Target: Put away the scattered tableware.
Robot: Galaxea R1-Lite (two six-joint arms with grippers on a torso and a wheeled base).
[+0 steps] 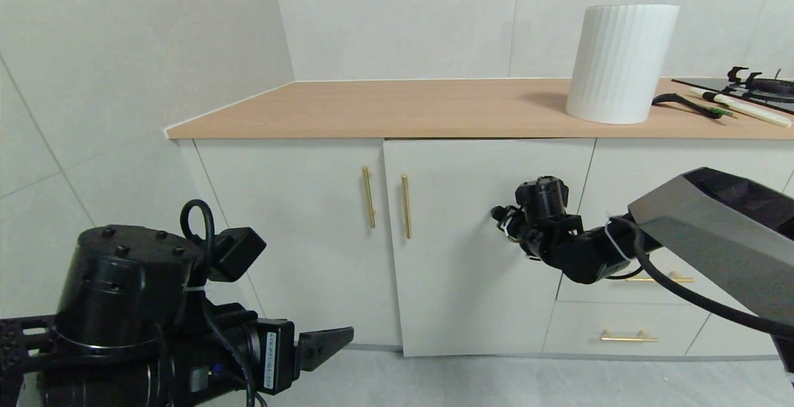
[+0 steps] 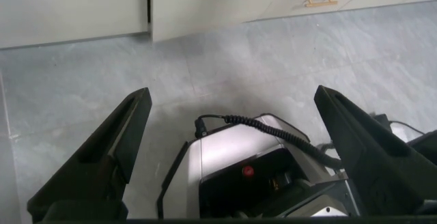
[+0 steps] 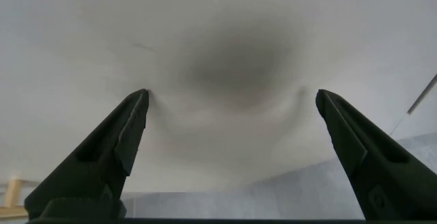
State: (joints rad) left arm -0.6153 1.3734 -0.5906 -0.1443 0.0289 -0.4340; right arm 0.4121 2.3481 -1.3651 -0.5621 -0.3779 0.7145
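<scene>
Right hand (image 3: pixel 232 98) apart, tips near the cabinet door (image 1: pixel 471 208). Left hand (image 2: pixel 232 94) apart, low over floor (image 2: pixel 82 94). Utensils (image 1: pixel 744 108) on surface (image 1: pixel 403 106).

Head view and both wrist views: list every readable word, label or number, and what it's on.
White sticker just behind the left end effector: one line of print, too small to read.
White ribbed container: no text.
Cabinet doors: no text.
Utensils on the countertop: no readable marks.
Nothing legible in any view.
</scene>
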